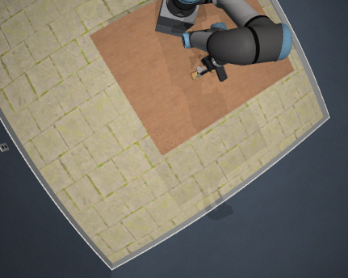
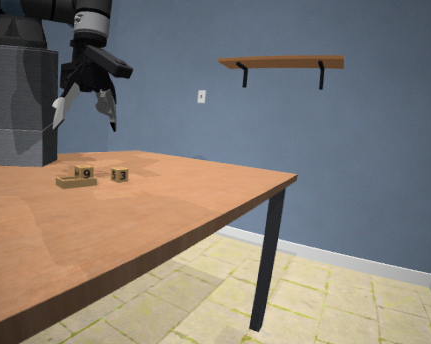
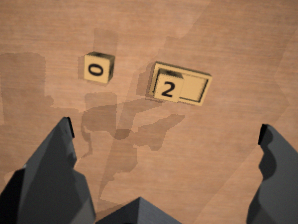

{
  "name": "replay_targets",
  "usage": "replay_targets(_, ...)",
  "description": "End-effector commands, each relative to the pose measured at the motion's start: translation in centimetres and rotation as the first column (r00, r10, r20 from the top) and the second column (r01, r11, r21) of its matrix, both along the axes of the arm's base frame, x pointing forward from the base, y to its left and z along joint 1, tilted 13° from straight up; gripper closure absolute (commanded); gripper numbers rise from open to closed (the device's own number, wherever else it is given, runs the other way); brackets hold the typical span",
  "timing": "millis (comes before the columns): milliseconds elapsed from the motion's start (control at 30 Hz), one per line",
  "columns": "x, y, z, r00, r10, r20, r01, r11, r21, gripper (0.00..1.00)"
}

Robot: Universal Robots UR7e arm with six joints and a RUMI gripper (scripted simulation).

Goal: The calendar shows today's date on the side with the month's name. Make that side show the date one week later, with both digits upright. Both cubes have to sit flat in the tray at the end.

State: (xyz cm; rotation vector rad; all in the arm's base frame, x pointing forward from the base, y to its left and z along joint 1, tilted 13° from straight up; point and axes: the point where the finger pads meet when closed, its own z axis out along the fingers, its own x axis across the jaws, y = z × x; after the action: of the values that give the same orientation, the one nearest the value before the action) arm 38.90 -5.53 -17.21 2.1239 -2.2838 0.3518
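Note:
A small wooden tray (image 3: 184, 86) lies on the brown table. One cube (image 3: 166, 88) sits in its left half, with 2 on top in the wrist view and 9 on its side in the exterior view (image 2: 85, 173). The tray's other half is empty. A second cube (image 3: 98, 67) (image 2: 119, 174) stands on the table beside the tray, apart from it, with 0 on top and 3 on its side. My gripper (image 2: 84, 110) hangs open and empty well above the tray (image 2: 76, 181). In the top view the arm hides most of the tray (image 1: 195, 73).
The robot's grey base block (image 2: 17, 105) stands behind the tray. The table's far edge and a black leg (image 2: 266, 260) are to the right. A wall shelf (image 2: 282, 62) hangs well away from the table.

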Motion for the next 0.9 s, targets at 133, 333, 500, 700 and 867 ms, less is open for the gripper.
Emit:
replay_targets(133,-0.25,-0.55,0.18,0.991,-0.130,0.020,0.130,0.991,0.016,0.00)
replay_targets(333,-0.27,-0.63,0.20,0.987,-0.158,0.025,0.157,0.987,0.021,0.00)
replay_targets(500,-0.33,-0.69,0.20,0.983,-0.180,0.027,0.179,0.983,0.026,0.00)
replay_targets(700,-0.33,-0.74,0.21,0.981,-0.192,0.030,0.191,0.981,0.028,0.00)
replay_targets(867,-0.33,-0.73,0.21,0.981,-0.194,0.030,0.193,0.981,0.028,0.00)
